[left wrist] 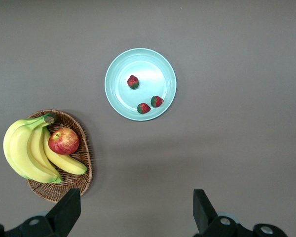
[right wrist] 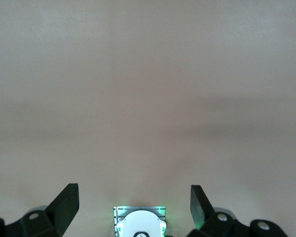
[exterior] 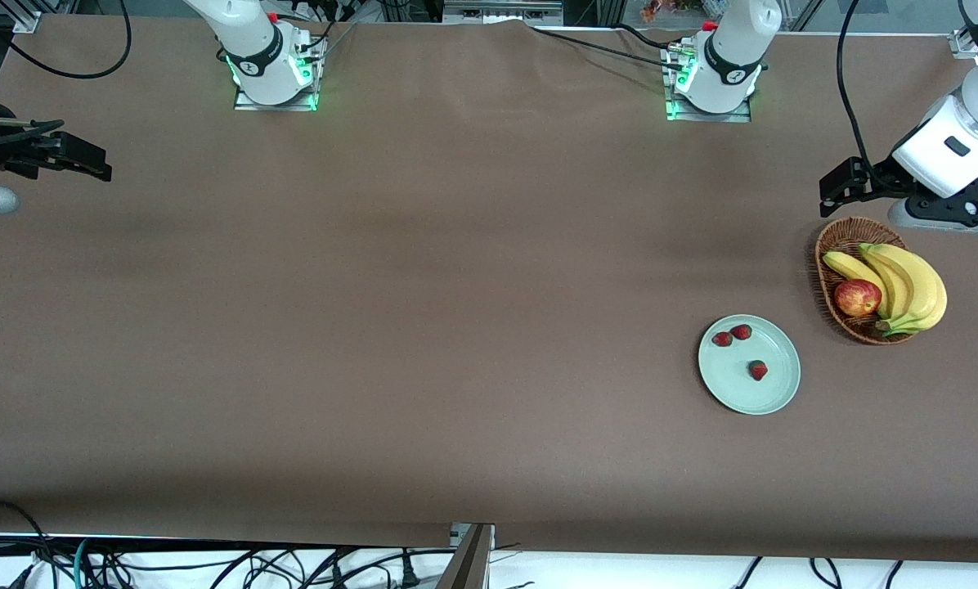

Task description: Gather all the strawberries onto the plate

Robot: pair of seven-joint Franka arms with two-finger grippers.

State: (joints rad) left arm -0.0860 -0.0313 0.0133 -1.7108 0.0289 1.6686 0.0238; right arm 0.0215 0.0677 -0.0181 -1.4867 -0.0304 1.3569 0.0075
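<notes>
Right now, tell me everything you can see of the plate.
The plate is round, shallow and pale mint-green, with a raised rim and a smooth, glossy-looking surface. It lies flat on the brown table toward the left arm's end, beside the wicker basket and nearer the front camera than it, not touching it. Three strawberries rest in it: two close together, one apart. No claw touches it.
</notes>
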